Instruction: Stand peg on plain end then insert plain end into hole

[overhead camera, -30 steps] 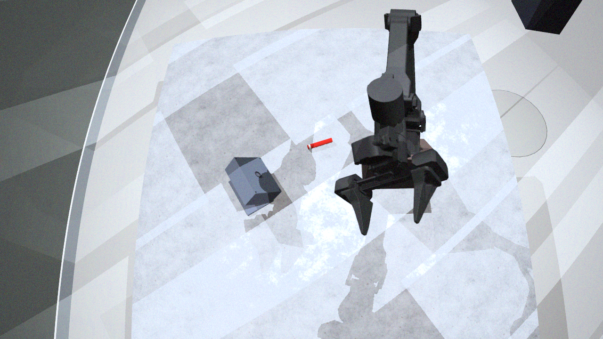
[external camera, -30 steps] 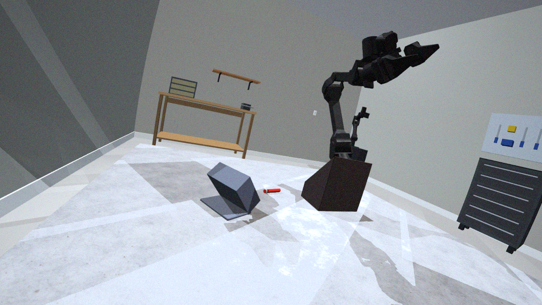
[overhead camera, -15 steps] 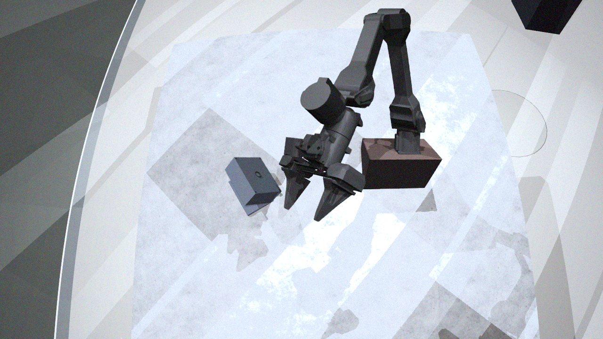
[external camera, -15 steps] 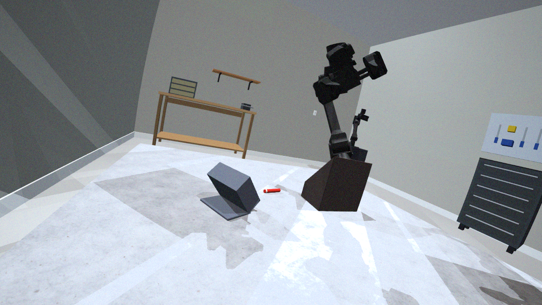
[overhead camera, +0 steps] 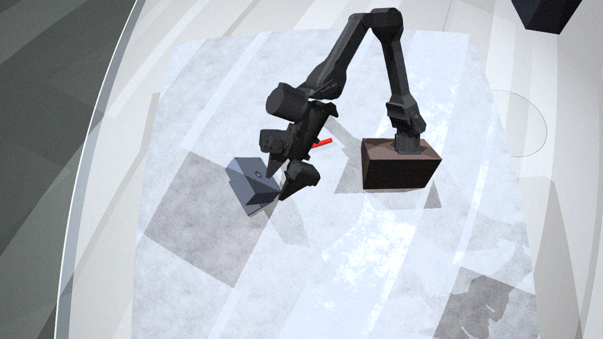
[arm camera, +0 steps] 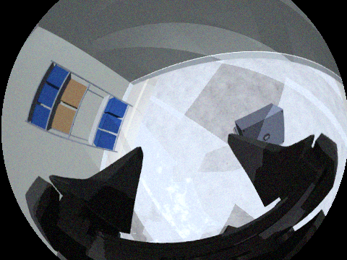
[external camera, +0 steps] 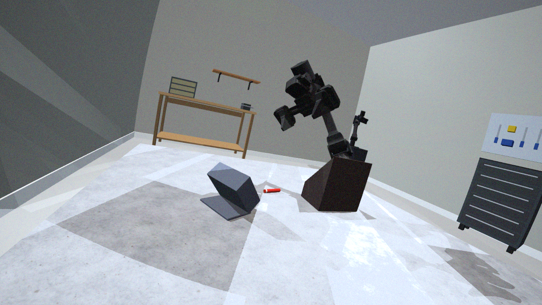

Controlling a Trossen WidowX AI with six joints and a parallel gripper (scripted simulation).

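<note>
Hand spread wide; red peg cylindrical, seemingly smooth.

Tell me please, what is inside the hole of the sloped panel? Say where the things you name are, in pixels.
No peg stands in the hole [overhead camera: 258, 173] [arm camera: 267, 136]; the red peg [overhead camera: 322, 142] [external camera: 272, 190] lies on the table. The hole's bottom cannot be seen.

We see here a kind of workshop. Near one wall stands a wooden workbench; on another wall hangs a tool board, above a dark drawer cabinet on casters. We also see a storage rack with blue and light brown bins.
</note>
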